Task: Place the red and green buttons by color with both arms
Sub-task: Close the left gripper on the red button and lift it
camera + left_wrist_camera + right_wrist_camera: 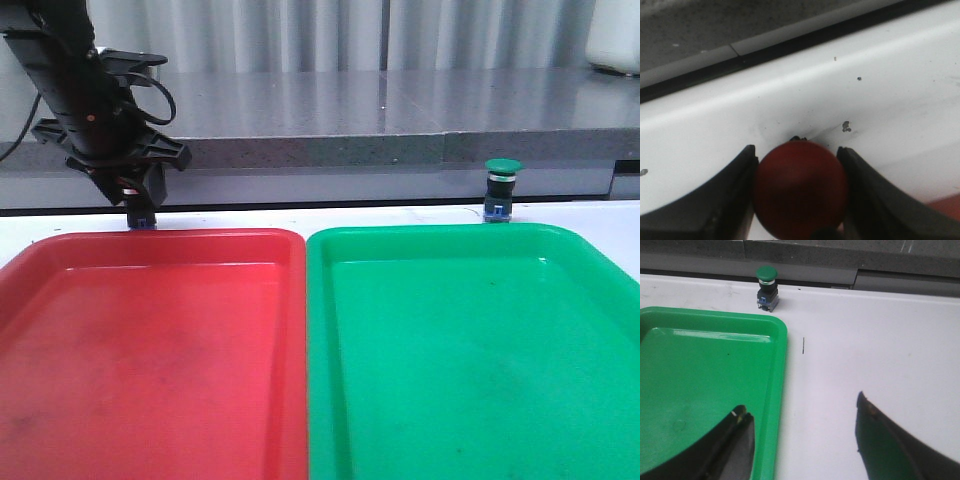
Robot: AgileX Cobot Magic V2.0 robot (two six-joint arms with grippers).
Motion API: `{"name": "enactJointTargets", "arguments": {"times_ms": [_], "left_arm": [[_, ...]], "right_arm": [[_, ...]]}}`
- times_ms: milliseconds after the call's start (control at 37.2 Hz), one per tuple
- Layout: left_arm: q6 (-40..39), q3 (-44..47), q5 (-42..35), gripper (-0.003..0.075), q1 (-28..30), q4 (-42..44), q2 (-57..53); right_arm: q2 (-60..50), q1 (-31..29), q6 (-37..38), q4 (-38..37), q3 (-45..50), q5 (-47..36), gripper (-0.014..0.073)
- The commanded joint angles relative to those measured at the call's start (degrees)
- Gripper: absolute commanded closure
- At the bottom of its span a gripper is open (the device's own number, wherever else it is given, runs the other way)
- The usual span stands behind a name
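A red tray [150,330], a green tray [470,340], a green-capped button [502,188], a red-capped button [800,187], a white table [865,340].

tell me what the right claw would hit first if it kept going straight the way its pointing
Probably the bare white table just beside the green tray. The right claw hangs open near the tray's edge, and the green button stands farther on and off to one side. Depth is hard to judge.

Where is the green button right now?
In the front view the green button stands upright on the white table at the right, just behind the far rim of the green tray, untouched by either gripper.
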Motion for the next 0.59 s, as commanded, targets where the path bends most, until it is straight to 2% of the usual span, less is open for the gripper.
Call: {"name": "enactJointTargets", "arguments": {"times_ms": [0, 295, 564], "left_arm": [[0.07, -1.83, -2.09, 0.0479, -0.35, 0.01, -3.72], [0.07, -1.83, 0.75, 0.0479, -0.35, -0.13, -8.82], [0.07, 1.05, 3.38, 0.0479, -0.35, -1.56, -19.10]], "right_arm": [[0.69, -0.31, -0.65, -0.31, -1.84, -4.06, 0.0125], [0.69, -0.31, -0.65, -0.31, -1.84, -4.06, 0.0125], [0.69, -0.31, -0.65, -0.31, -1.84, -4.06, 0.0125]]}}
